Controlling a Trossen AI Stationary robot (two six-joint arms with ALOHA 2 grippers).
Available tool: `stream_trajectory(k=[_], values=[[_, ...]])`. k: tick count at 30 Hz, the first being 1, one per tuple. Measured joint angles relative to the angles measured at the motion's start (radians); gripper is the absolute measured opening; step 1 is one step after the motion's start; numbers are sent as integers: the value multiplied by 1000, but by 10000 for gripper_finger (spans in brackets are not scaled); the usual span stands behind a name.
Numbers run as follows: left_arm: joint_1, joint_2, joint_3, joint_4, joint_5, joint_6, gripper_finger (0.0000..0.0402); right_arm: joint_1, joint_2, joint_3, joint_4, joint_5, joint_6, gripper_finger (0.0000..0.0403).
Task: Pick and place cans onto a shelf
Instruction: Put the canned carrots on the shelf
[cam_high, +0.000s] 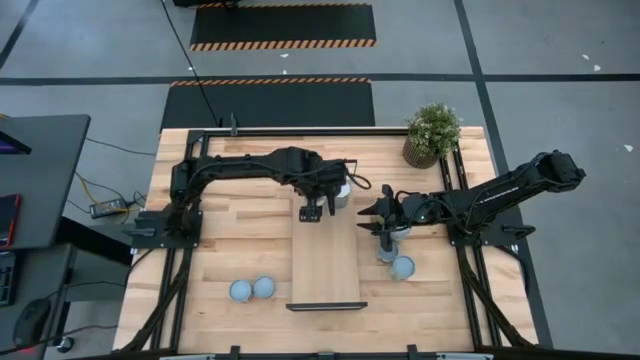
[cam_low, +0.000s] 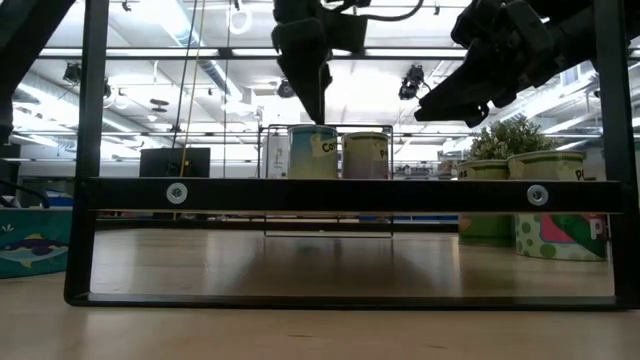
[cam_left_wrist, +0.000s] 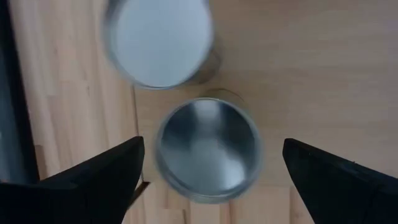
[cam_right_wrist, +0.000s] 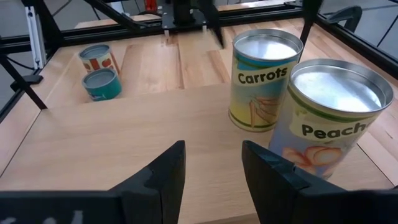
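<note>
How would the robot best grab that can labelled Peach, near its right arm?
Probably around its round side wall, coming down from above. The Peach can stands upright, and the right gripper is open. The Carrots can stands close beside it, so the fingers should close across the free sides.

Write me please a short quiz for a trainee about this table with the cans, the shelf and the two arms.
1. True or false: the left gripper is shut on a can.
2. In the high view, how many cans stand on the table to the left of the shelf? A) one B) two C) four
3. Which two words are printed on the labelled cans just ahead of the right gripper?

Key:
1. False. Its fingers are open, and a silvery can stands below, between them.
2. B.
3. Carrots and Peach.
</note>
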Motion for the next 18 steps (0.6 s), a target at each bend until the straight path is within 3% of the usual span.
stream_trajectory(k=[18], values=[[39, 6, -18, -4, 60, 0, 389, 1, 0, 0, 7, -1, 1, 165]])
